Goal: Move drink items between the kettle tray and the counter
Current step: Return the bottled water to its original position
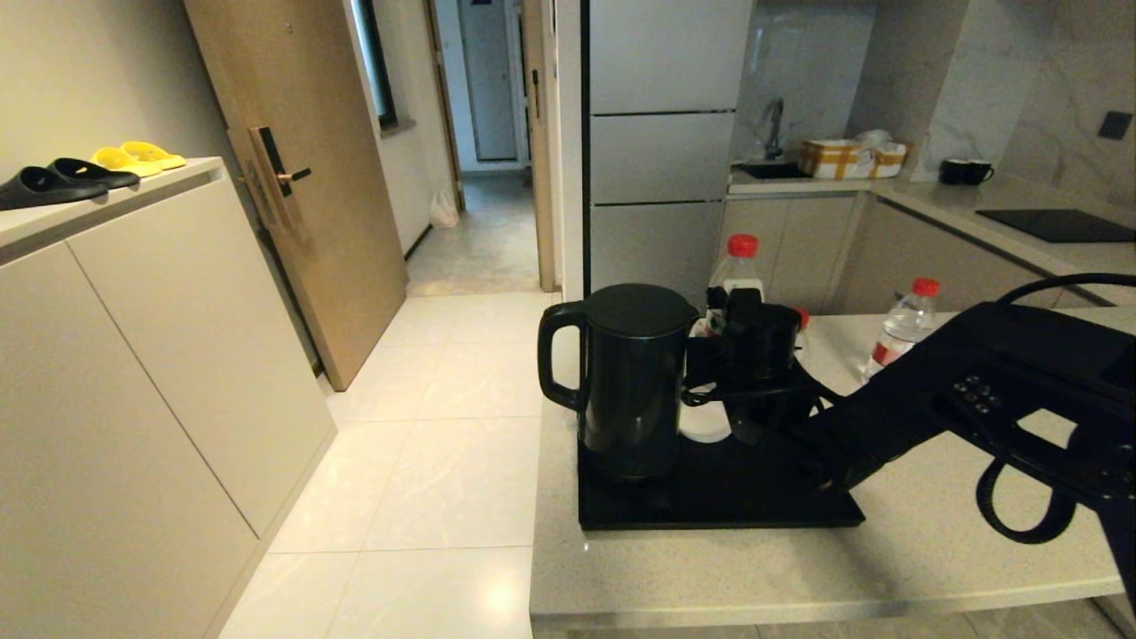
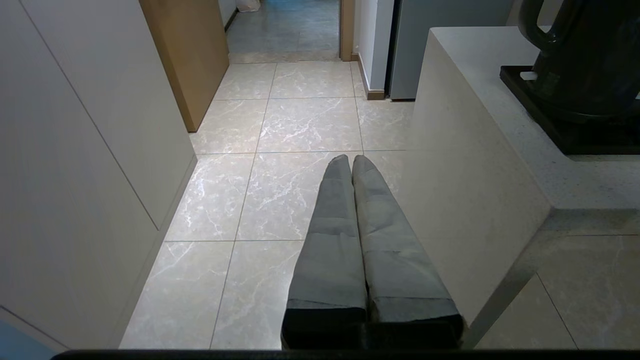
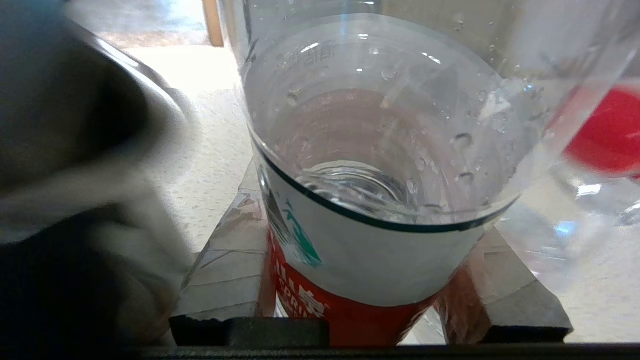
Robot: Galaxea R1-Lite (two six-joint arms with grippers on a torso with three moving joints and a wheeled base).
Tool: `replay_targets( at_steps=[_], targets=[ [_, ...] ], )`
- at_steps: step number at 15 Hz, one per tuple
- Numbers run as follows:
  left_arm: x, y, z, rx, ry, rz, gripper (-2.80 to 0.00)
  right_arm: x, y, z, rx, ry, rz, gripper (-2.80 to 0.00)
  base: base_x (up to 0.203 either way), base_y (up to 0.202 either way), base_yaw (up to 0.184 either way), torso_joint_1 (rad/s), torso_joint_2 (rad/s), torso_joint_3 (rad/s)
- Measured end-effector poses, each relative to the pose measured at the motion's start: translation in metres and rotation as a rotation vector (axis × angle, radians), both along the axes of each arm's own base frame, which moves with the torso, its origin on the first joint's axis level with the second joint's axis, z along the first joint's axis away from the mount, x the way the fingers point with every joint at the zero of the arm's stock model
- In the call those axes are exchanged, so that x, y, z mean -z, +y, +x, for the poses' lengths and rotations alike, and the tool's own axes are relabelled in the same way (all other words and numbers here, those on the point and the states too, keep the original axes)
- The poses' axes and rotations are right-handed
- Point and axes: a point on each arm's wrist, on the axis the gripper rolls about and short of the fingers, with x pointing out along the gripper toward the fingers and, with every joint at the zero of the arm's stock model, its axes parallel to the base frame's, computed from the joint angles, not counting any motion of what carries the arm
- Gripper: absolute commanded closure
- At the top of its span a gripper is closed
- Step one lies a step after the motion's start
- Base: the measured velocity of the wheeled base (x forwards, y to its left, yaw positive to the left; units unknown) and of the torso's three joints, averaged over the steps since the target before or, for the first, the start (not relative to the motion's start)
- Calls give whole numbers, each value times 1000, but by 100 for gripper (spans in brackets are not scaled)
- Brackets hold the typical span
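My right hand [image 1: 741,355] is closed around a small clear plastic water bottle with a red cap [image 1: 737,266], above the flat black tray [image 1: 710,506]. Another bottle [image 1: 901,333] already stands on the beige stone tabletop [image 1: 799,568] beside my hand. My left hand [image 2: 350,165] hangs pinched shut and empty over the floor.

1. The right arm [image 1: 976,390] is showing as a thick matte black housing, with a cluster of small dark buttons or screws on its side.
2. A black cable [image 1: 1021,497] is looping beneath it, and another is arching above.
3. The right gripper [image 3: 375,280] is showing flat, pale, taped-looking fingers [image 3: 225,270].
4. The left gripper [image 2: 352,165] is showing two long grey tapering fingers [image 2: 330,250] with dark bases.
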Motion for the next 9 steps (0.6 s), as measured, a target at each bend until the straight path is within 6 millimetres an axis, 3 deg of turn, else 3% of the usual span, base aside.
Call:
replay_targets(
  at_steps=[5, 9],
  targets=[
    [0, 0, 0, 0, 0, 0, 0, 37, -3, 37, 47, 38, 3, 0, 0, 0, 0, 0, 0, 0],
    [0, 0, 0, 0, 0, 0, 0, 55, -6, 48, 63, 57, 2, 0, 0, 0, 0, 0, 0, 0]
  ],
)
